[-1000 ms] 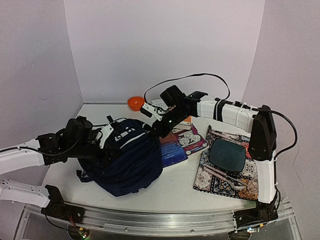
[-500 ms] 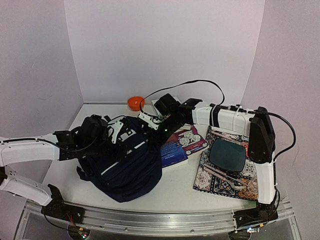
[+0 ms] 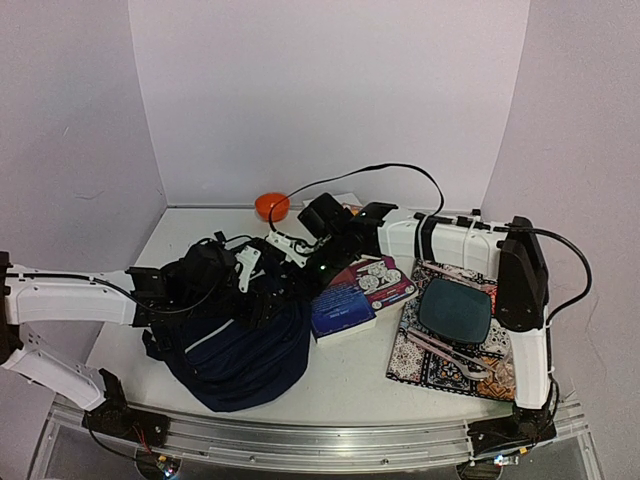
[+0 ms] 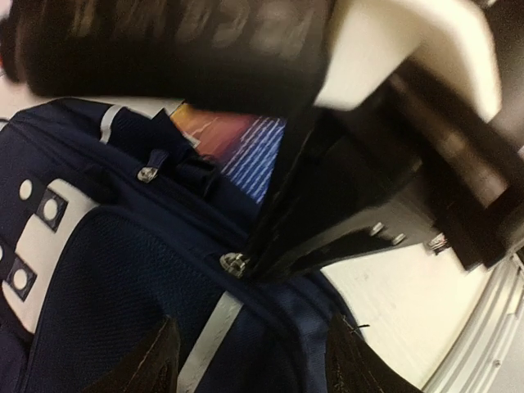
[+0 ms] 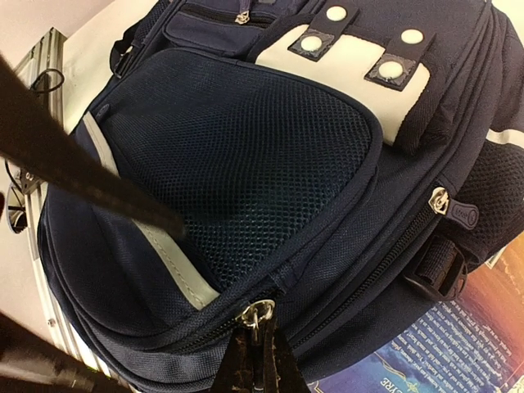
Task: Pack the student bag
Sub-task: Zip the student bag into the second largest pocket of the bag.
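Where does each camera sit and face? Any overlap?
Top external: above, behind the robot, facing down over the table; left arm and right arm reach the student bag.
Left wrist: faces the bag past the open left gripper; right arm above.
Right wrist: faces down the right gripper, shut on a zipper pull.
Shared: both wrist views show that pull and the book.

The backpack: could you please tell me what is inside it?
Nothing inside shows. The backpack shows only closed fabric and mesh; the right gripper pinches a zipper pull. Any contents are covered.
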Action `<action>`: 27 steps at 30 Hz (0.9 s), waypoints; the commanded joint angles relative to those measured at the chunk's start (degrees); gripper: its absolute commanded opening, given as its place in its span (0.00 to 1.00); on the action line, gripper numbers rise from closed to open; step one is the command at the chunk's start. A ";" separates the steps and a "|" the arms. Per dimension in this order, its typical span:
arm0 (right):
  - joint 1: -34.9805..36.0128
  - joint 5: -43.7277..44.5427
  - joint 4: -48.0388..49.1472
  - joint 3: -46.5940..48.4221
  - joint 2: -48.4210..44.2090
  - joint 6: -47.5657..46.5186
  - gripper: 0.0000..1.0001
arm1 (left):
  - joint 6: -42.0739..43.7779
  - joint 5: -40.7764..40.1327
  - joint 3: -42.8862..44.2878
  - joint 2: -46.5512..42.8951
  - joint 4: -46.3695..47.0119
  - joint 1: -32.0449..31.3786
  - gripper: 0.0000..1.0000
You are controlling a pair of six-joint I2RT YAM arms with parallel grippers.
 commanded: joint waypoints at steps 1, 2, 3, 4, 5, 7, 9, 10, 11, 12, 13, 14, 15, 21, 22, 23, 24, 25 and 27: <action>0.00 -2.34 1.81 1.39 -2.56 1.08 0.00 | -1.18 -6.60 -2.88 -1.51 1.38 -2.69 0.62; -0.04 -2.21 1.81 1.63 -2.39 1.24 0.00 | -0.56 -7.34 -2.99 -0.81 1.30 -3.60 0.61; -0.05 -2.10 1.81 1.96 -2.20 1.42 0.00 | 0.07 -8.06 -2.91 0.07 1.21 -4.53 0.61; 0.01 -2.00 1.80 2.35 -2.03 1.52 0.00 | 0.66 -8.69 -2.47 1.35 1.13 -5.65 0.61; 0.01 -1.94 1.75 2.53 -1.89 1.62 0.00 | 1.01 -9.55 -1.91 2.36 1.08 -6.38 0.61; 0.00 -1.87 1.70 2.87 -1.79 1.68 0.00 | 1.66 -11.26 -0.30 4.90 0.94 -8.04 0.60; -0.01 -1.30 1.58 2.72 -1.91 1.42 0.00 | 2.06 -13.14 1.17 6.65 0.26 -8.82 0.49; 0.02 -0.91 1.51 2.50 -2.03 1.20 0.00 | 2.26 -13.74 1.88 7.45 -0.26 -9.04 0.39; 0.01 -0.23 1.41 2.03 -2.22 0.76 0.00 | 2.54 -13.98 2.38 7.79 -0.92 -9.14 0.26; -0.17 0.90 1.31 1.40 -2.54 0.22 0.00 | 2.69 -14.01 2.73 7.75 -1.46 -9.18 0.15; -0.50 1.93 1.28 0.97 -2.81 -0.32 0.00 | 2.82 -13.85 2.81 7.34 -2.14 -9.32 0.06; -1.08 2.66 1.28 0.13 -3.14 -0.69 0.00 | 3.20 -13.45 2.73 6.41 -2.64 -9.42 0.01; -1.90 3.43 1.25 -0.39 -3.28 -0.92 0.00 | 3.61 -12.71 2.29 5.31 -3.03 -9.64 0.00; -6.64 5.58 1.13 0.58 -1.62 -3.35 0.00 | 8.44 -5.94 -0.87 -4.08 -4.11 -10.96 0.00; -7.15 5.47 1.03 1.95 -0.56 -3.74 0.00 | 9.10 -4.53 -1.34 -4.94 -4.08 -11.28 0.00; -7.46 5.45 0.82 3.49 0.40 -4.25 0.00 | 9.77 -3.50 -1.68 -5.82 -4.07 -11.60 0.00; -7.72 5.44 0.60 5.20 1.60 -4.65 0.00 | 10.16 -2.50 -1.83 -6.37 -4.08 -11.97 0.00; -7.90 5.38 0.35 7.07 2.96 -5.05 0.00 | 10.54 -1.48 -1.94 -6.82 -4.08 -12.30 0.00; -8.20 5.26 -0.04 10.37 5.78 -5.62 0.00 | 11.09 -0.19 -1.97 -7.08 -4.04 -13.29 0.00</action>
